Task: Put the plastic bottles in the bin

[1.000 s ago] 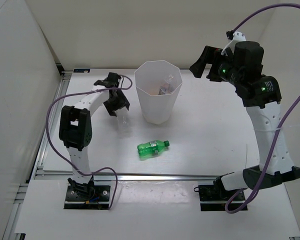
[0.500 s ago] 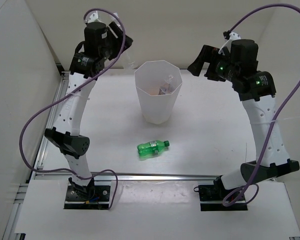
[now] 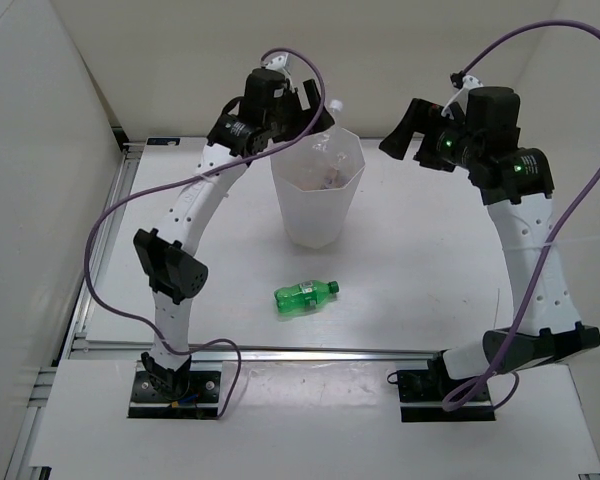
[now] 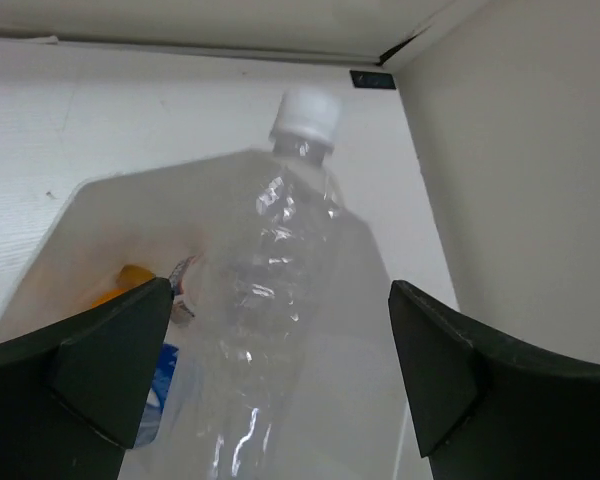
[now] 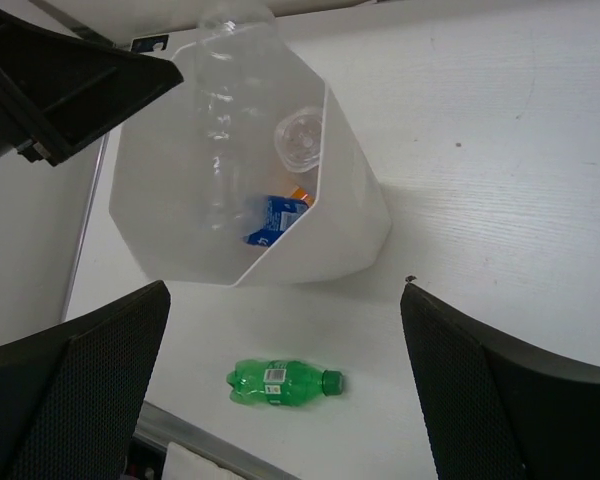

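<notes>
1. My left gripper (image 4: 280,293) is up over the bin (image 3: 315,215), jaws spread wide.
2. The plain clear bottle (image 4: 280,230) sits between my left fingers (image 4: 100,360) with a gap on each side, so neither finger touches it.
3. That bottle is tilted, with its white cap (image 4: 307,112) pointing away from me and poking above the far rim. Its body is down inside the bin's mouth.
4. Lower in the bin I can see a blue-labelled bottle (image 5: 270,218), a bit of the orange bottle (image 5: 298,193), and another clear bottle (image 5: 300,135) seen end-on.
5. My right gripper (image 5: 285,288) hangs high, to the right of the bin, with its jaws wide apart and holding nothing.
6. The green bottle (image 3: 305,296) lies on its side on the table (image 3: 420,260), near the bin on the side toward my bases, with its cap to the right.
</notes>
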`<state>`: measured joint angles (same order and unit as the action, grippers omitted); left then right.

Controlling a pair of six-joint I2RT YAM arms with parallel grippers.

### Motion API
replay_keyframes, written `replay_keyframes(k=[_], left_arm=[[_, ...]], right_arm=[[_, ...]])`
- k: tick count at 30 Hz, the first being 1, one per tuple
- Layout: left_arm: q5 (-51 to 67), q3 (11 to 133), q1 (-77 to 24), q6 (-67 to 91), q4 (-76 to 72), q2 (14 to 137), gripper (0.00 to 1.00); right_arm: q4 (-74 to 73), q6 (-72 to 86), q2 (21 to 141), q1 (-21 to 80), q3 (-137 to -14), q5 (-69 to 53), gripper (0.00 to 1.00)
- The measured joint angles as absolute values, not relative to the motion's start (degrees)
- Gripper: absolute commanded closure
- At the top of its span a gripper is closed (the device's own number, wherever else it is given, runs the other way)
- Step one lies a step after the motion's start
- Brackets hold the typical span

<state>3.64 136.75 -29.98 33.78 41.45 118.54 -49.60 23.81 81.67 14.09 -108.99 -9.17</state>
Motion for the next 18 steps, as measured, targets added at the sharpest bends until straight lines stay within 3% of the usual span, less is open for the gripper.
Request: replay_keyframes(k=[4, 9, 18], left_arm=[[0.4, 128.3, -30.1, 31.5, 41.1, 112.6, 0.00], [-10.9, 109.1, -29.3, 30.3, 40.1, 93.7, 0.00], [-24.5, 74.7, -24.1, 33.6, 39.5, 63.4, 0.00]], right_arm=[[-49.0, 22.2, 79.3, 13.9, -106.0, -12.4, 0.00], [-48.4, 19.9, 77.5, 16.4, -103.5, -16.9, 0.00], [-49.9, 6.7, 85.3, 41.7, -109.1, -16.1, 0.00]])
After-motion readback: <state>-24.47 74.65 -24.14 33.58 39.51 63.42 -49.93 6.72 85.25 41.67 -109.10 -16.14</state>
